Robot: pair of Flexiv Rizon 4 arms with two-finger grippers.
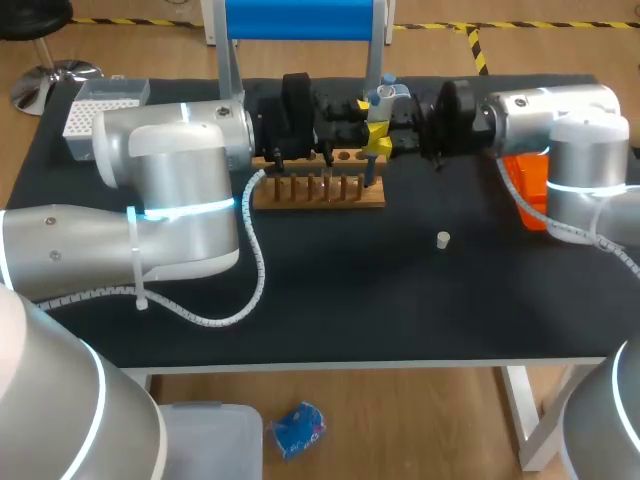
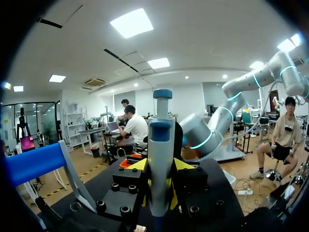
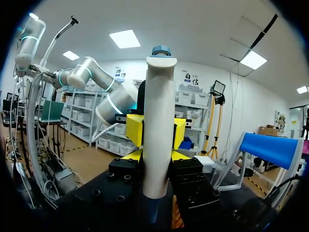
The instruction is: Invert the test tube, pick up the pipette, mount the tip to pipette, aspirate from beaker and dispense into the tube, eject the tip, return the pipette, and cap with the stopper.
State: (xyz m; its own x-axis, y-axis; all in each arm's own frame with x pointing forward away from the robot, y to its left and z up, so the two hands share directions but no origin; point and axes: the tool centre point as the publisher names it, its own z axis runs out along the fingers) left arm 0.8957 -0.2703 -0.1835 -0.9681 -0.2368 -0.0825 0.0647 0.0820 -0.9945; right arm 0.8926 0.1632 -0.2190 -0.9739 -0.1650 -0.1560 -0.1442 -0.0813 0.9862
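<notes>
Overhead, the pipette (image 1: 381,100) stands upright near the rack (image 1: 318,190); the stopper (image 1: 443,239) lies on the table (image 1: 400,300), well apart. From the left wrist, the left gripper (image 2: 159,195) pinches the pipette's body. From the right wrist, the right gripper (image 3: 155,159) pinches it too. Probably a handover during pick-up; next, one gripper must release before tip mounting.

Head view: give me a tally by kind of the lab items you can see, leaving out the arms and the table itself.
pipette: 1
stopper: 1
tip box: 1
wooden rack: 1
orange object, partly hidden behind the right arm: 1
Total: 5
</notes>
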